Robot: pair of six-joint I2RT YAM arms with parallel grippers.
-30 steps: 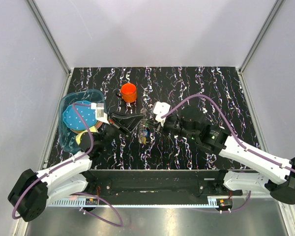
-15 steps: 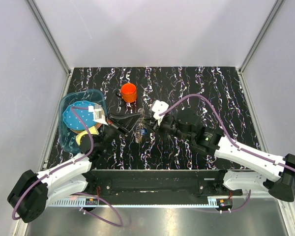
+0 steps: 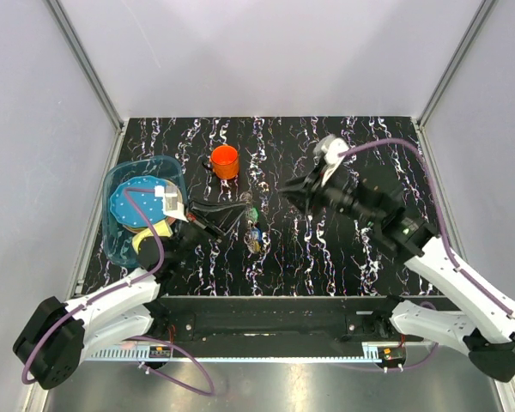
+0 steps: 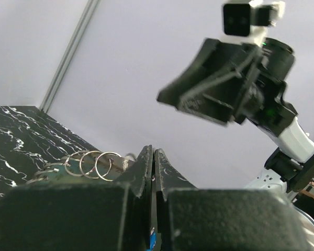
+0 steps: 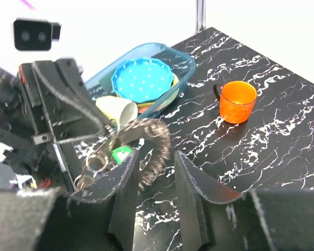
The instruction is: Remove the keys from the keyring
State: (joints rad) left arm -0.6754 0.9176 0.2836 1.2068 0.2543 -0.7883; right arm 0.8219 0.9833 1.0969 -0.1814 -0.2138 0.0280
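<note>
From above, the left gripper (image 3: 241,209) was raised high over the marbled black worktop (image 3: 369,137), reaching toward the middle. The keyring (image 3: 248,206) sat at its tips, too small there to make out in detail. The keys (image 3: 256,239) showed as a small blue and yellow cluster just in front of those tips. The right gripper (image 3: 285,190) was raised off to the right, apart from the ring. An orange cup (image 3: 225,160) stood behind the left gripper, and a blue tub (image 3: 118,249) holding a dotted plate (image 3: 137,204) sat at the left edge.

In the left wrist view, the left jaws were pressed almost together, with a few thin wire rings (image 4: 89,164) showing just left of them. The right gripper hung in the air beyond.

In the right wrist view, the right gripper's fingers (image 5: 126,193) stood well apart with nothing between them. Past them the toothed keyring stood on edge, pinched at the left jaw tips, with a green key (image 5: 121,153) and the wire rings beside it.
</note>
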